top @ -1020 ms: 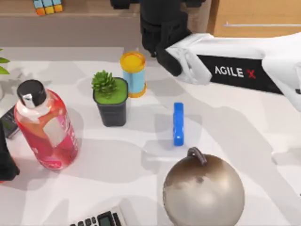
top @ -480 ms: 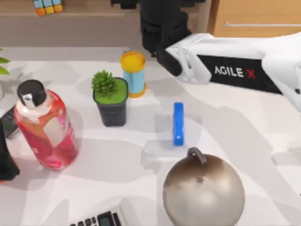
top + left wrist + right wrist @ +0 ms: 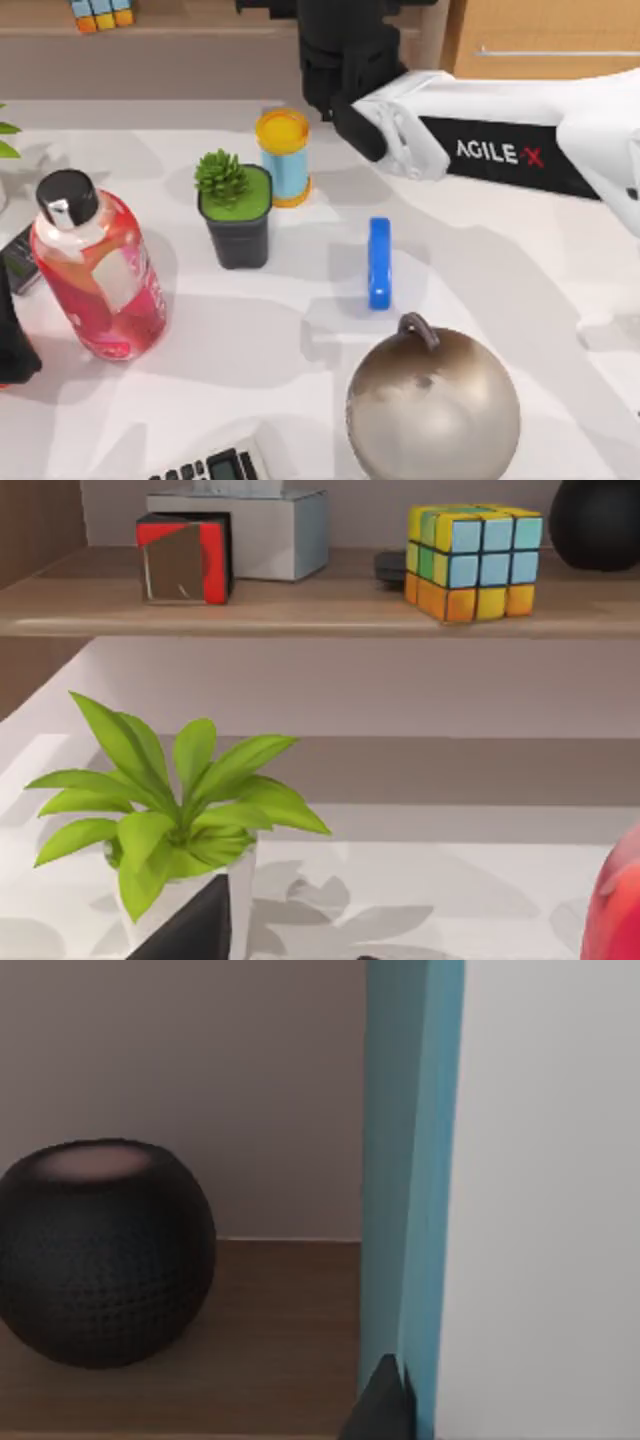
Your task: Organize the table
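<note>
The pale table (image 3: pixel 500 280) carries a red bottle with a black cap (image 3: pixel 98 270), a succulent in a black pot (image 3: pixel 236 212), a yellow-capped blue cylinder (image 3: pixel 284 155), a flat blue piece (image 3: pixel 379 263), a bronze ball with a loop (image 3: pixel 433 405), a calculator (image 3: pixel 212 466) and a phone (image 3: pixel 15 260). My right gripper (image 3: pixel 340 70) reaches over the table's back edge to the shelf, close to an upright teal-edged white panel (image 3: pixel 410 1160) and a dark round speaker (image 3: pixel 105 1250). My left gripper (image 3: pixel 12 345) sits low at the table's left edge.
The brown shelf (image 3: pixel 300 605) holds a colour cube (image 3: pixel 470 560), a red and mirrored cube (image 3: pixel 185 558) and a grey box (image 3: pixel 250 530). A leafy plant in a white pot (image 3: pixel 170 810) stands at the far left. The light-wood drawer cabinet (image 3: pixel 545 40) is at the back right.
</note>
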